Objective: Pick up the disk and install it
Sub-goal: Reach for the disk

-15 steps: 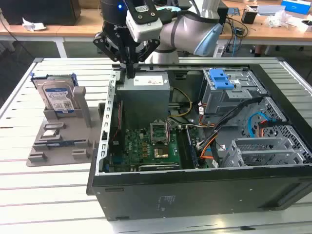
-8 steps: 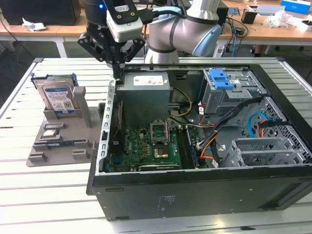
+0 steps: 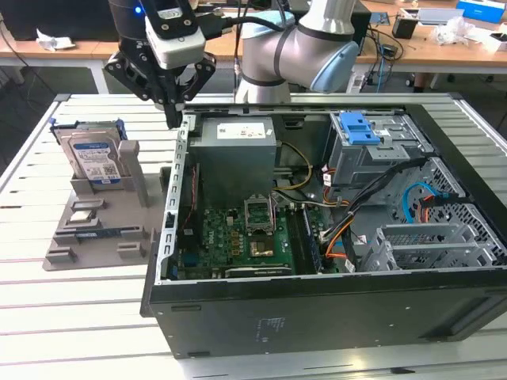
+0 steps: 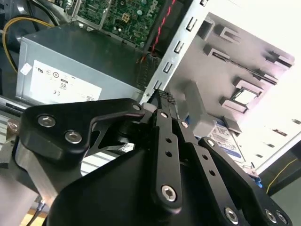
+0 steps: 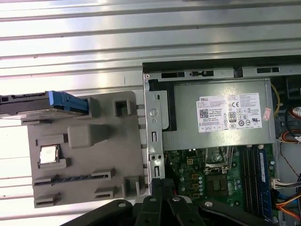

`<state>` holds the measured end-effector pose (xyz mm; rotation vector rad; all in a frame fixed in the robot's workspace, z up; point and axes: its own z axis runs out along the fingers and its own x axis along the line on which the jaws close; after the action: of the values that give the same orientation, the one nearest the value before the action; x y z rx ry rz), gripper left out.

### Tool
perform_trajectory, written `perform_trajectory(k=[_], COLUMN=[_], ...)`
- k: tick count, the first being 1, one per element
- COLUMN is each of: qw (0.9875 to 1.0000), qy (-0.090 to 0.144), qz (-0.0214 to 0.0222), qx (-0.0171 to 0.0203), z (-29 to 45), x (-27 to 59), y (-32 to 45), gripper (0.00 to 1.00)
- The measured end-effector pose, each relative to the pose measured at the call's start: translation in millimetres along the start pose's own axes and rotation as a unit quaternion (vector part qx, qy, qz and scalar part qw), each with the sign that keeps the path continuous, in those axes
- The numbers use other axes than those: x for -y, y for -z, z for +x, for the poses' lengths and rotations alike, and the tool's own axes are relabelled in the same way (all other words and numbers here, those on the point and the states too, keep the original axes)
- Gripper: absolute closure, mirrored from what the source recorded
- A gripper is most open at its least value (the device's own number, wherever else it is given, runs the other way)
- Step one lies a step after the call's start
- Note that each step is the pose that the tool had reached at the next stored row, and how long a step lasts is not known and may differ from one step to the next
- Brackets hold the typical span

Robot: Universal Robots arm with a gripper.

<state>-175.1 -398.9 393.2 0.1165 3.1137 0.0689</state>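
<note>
- We find the end effector (image 3: 176,120) closed and empty, over the computer case's (image 3: 317,309) side wall.
- We note the disk (image 3: 93,161) upright in its grey holder (image 3: 95,237).

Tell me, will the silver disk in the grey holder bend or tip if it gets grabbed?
Probably stiff: the disk looks like a flat metal box, so it should not bend. It stands on edge in the grey holder, so a sideways push might tip it. Its blue frame looks plastic and may flex.

Slatted metal table (image 3: 79,317), cluttered wooden desks (image 3: 451,49) behind.
</note>
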Motion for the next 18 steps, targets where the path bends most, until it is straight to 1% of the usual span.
perform_trajectory(k=[2, 4, 6, 10, 12, 14, 16, 18], qw=[1.0, 1.0, 1.0, 1.0, 1.0, 1.0, 1.0, 1.0], qy=[0.0, 0.0, 0.0, 0.0, 0.0, 0.0, 0.0, 0.0], qz=[0.0, 0.0, 0.0, 0.0, 0.0, 0.0, 0.0, 0.0], qx=[0.0, 0.0, 0.0, 0.0, 0.0, 0.0, 0.0, 0.0], z=[5.4, 17.6, 24.3, 34.8, 42.6, 47.0, 56.4, 62.2], x=[0.4, 1.3, 1.8, 2.6, 3.2, 3.5, 4.2, 4.6], y=[0.1, 0.4, 0.6, 0.8, 1.0, 1.1, 1.4, 1.5], gripper=[0.89, 0.89, 0.89, 0.89, 0.89, 0.89, 0.89, 0.89])
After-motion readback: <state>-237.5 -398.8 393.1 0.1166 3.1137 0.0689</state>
